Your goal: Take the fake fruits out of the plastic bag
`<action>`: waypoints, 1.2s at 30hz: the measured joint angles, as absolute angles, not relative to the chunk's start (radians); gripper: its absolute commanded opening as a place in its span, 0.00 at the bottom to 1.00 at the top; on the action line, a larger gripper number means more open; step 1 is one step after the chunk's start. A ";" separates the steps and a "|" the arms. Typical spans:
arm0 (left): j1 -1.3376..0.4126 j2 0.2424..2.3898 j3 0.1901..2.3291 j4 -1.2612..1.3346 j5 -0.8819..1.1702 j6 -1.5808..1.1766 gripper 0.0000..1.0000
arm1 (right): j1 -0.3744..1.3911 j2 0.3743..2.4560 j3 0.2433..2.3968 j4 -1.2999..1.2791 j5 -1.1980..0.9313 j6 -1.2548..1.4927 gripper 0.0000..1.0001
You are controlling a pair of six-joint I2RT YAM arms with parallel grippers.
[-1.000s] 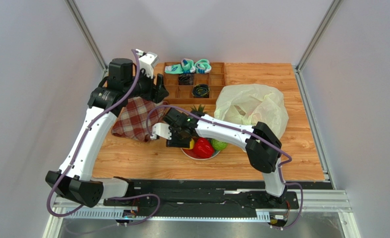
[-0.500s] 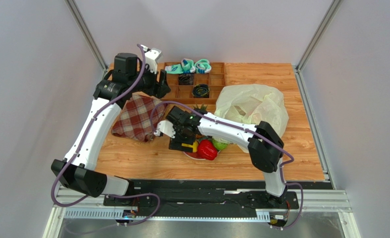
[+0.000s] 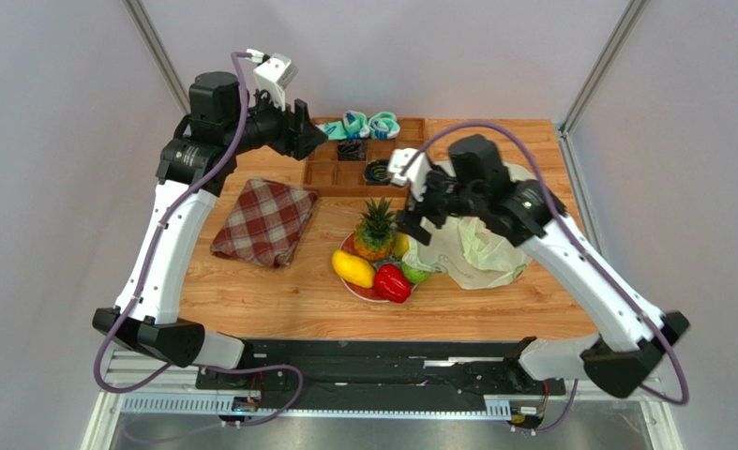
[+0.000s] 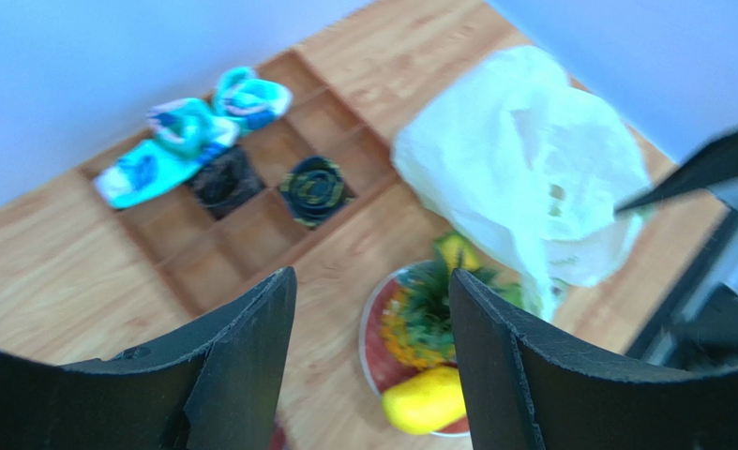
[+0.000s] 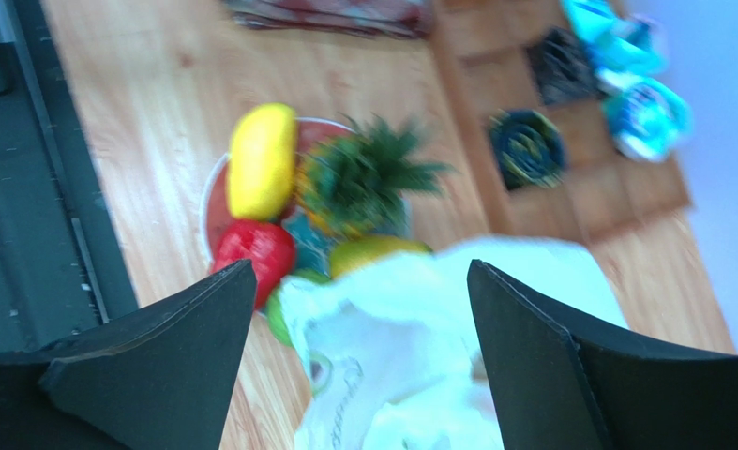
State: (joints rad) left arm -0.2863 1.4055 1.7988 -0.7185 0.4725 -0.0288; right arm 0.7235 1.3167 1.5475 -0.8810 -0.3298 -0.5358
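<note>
Altogether five fake fruits (image 3: 374,230) fill one plate (image 3: 363,294) by one plastic bag (image 3: 480,253); left pincer (image 4: 370,281), right pincer (image 5: 360,267) gape wide.

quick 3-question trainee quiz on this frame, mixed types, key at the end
1. True or false: the pineapple stands on the plate.
2. Which lies nearest the plaid cloth? A) mango B) red pepper C) plastic bag
3. Fill in: the left gripper and the right gripper both have their jaws ___.

Key: 1 true; 2 A; 3 open.
</note>
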 measured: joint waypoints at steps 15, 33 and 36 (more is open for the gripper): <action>-0.620 1.644 1.639 -0.731 0.597 -0.101 0.76 | 0.397 1.203 1.044 -0.960 -0.123 -0.519 0.76; -0.657 1.798 1.697 -0.703 0.677 -0.153 0.79 | 0.295 1.499 1.019 -0.794 -0.084 -0.408 0.51; -0.671 1.814 1.702 -0.705 0.676 -0.152 0.79 | 0.283 1.541 1.049 -0.754 -0.084 -0.393 0.27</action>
